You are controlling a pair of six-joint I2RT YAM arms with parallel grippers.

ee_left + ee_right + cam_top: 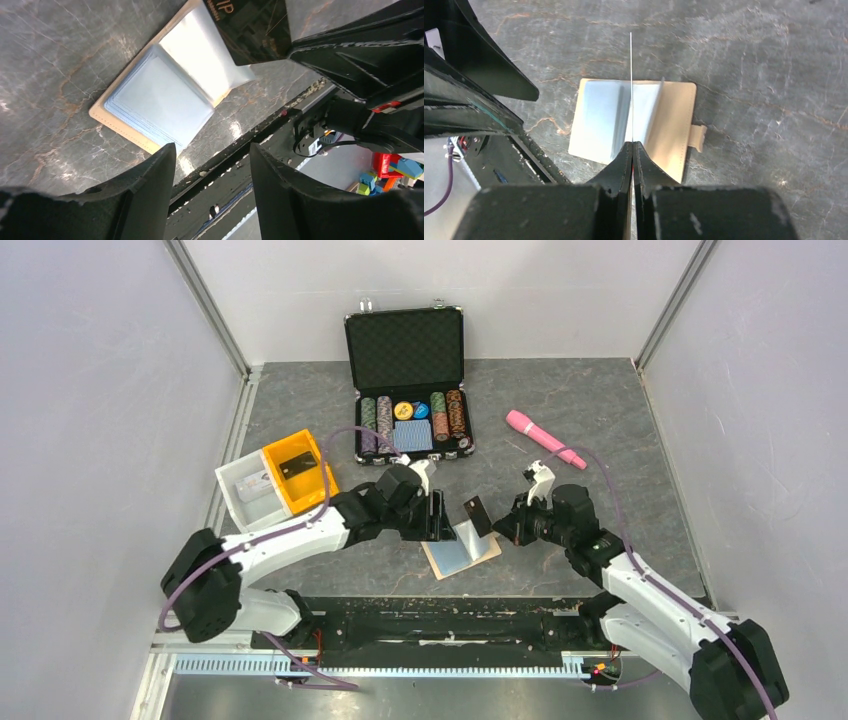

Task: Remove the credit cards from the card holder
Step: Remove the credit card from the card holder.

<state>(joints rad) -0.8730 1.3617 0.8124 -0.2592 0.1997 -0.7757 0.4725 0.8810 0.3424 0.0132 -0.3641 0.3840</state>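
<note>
One card holder point(462, 552): open flat, close to table point(600, 420) front edge.
Left gripper point(440, 517): raised over its left side, fingers spread, empty.
Right gripper point(497, 524): clamped on black card point(477, 512) above holder.

Tan card holder point(452, 556) with pale blue-grey inner panels on a dark grey, marbled surface point(620, 440) with rust-coloured veins. Black card point(250, 30) with gold lettering. At twelve o'clock, black case point(405, 345) of striped multicoloured chips point(447, 415); at one, pink cylinder point(545, 438); at ten, yellow-orange bin point(300, 498).
</note>
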